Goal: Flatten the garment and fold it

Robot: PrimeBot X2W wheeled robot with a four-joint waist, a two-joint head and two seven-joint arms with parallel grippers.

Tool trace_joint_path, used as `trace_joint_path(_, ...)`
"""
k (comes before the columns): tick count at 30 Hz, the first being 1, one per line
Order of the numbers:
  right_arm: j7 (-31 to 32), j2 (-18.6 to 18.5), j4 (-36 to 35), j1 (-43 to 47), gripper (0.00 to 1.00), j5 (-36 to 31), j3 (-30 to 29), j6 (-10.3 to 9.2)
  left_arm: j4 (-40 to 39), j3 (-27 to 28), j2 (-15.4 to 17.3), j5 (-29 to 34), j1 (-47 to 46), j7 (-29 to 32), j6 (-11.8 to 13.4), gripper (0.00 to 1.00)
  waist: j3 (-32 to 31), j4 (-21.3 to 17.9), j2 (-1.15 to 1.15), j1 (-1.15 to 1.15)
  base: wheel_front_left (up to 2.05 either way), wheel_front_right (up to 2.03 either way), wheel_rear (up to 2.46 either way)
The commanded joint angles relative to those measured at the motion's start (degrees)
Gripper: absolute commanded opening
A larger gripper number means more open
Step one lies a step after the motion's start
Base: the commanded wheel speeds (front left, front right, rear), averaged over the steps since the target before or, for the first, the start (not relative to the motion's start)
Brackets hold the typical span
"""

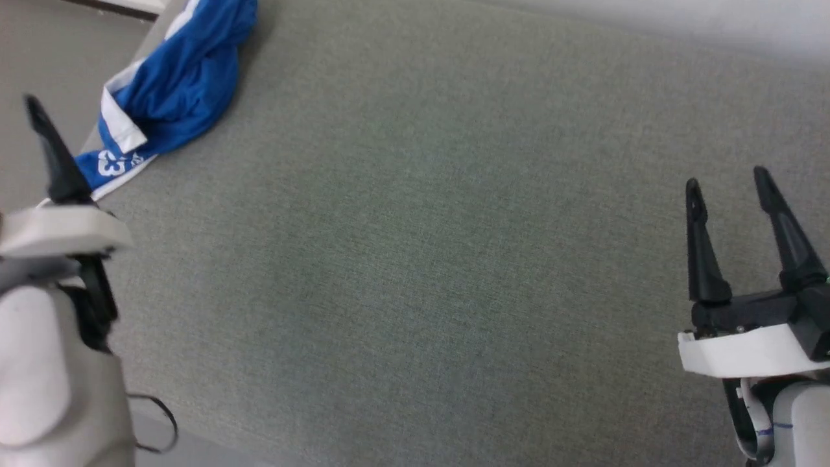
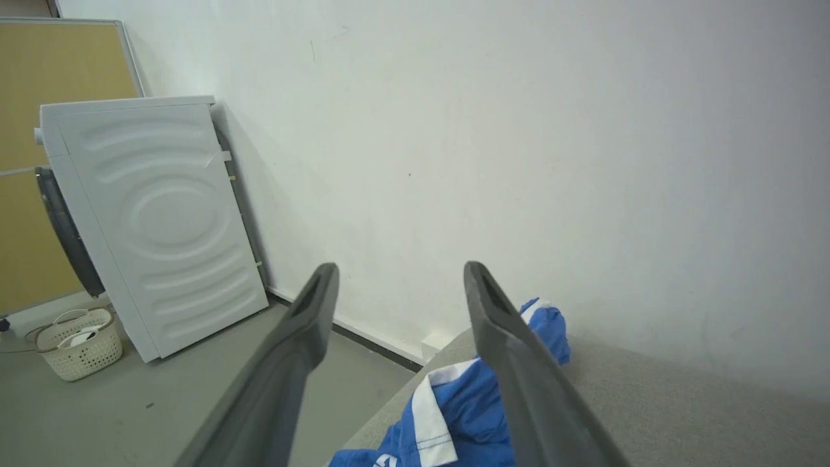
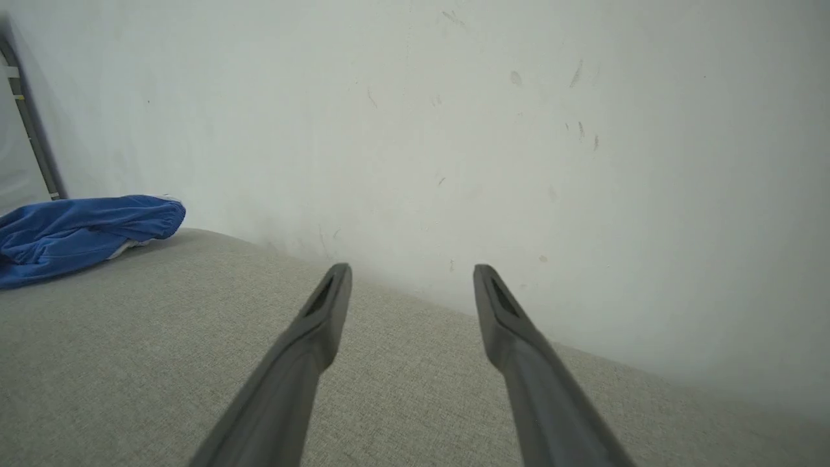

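The garment, blue shorts with white stripes, lies crumpled at the far left corner of the grey fabric-covered table, and part of it hangs over the left edge. My left gripper is open and empty, just short of the garment and near the table's left edge. In the head view one of its dark fingers rises at the left. Near the table's right side, my right gripper stands open and empty, far from the garment.
A white wall runs behind the table. Off the table's left edge, on the grey floor, stand a white washing machine and a cream laundry basket.
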Motion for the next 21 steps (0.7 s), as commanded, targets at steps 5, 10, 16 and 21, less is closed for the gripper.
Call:
trace_joint_path(5,-1.0,-1.5,-2.8,-2.8,1.0,-1.3,-0.3,-0.05,6.4,2.3,3.9,-1.9,-8.8,-1.0,-2.3,1.0,7.9,-1.1,0.0,-0.01,0.0,0.0,0.0)
trace_joint_path(10,-1.6,-3.0,-5.5,-4.7,1.0,-2.7,0.0,-0.06,16.4,2.1,8.9,-3.3,-18.3,-1.0,-5.9,1.0,12.5,-1.4,0.0,-0.01,0.0,0.0,0.0)
trace_joint_path(16,-2.3,-4.2,-9.3,-7.3,1.0,-4.1,1.1,-0.06,28.1,3.1,14.4,-8.2,-29.3,7.3,-11.5,1.0,17.9,-2.7,0.0,-0.01,0.0,0.0,0.0)
trace_joint_path(21,-2.9,-4.8,-13.1,-9.8,1.0,-5.4,1.8,-0.06,35.5,2.2,17.9,-12.1,-36.5,16.6,-14.1,1.0,22.3,-3.5,0.0,-0.01,0.0,0.0,0.0)
